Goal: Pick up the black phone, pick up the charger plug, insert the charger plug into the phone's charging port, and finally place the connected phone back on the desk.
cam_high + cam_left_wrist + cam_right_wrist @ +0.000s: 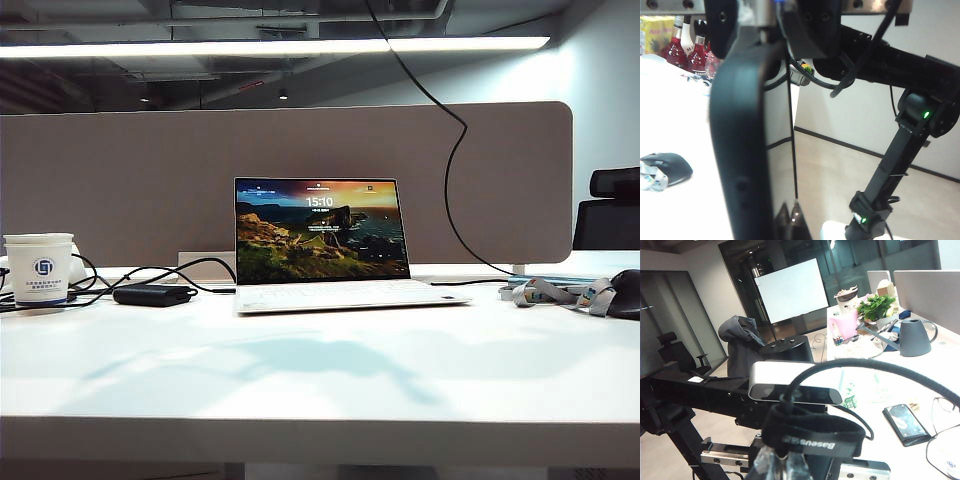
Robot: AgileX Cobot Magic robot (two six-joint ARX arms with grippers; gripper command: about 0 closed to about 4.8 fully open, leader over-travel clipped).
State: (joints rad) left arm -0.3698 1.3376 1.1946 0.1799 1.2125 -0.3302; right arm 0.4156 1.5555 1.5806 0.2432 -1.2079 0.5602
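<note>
The left gripper [782, 30] is closed and empty in the air, and the black phone [747, 150] lies on the desk [675, 210]; the right gripper [782, 460], its jaws pressed together, holds nothing

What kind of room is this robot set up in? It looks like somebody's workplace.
Most likely an open-plan office. A white desk backed by a grey-beige partition panel holds an open laptop and a paper cup. The right wrist view shows a whiteboard and an office chair.
</note>
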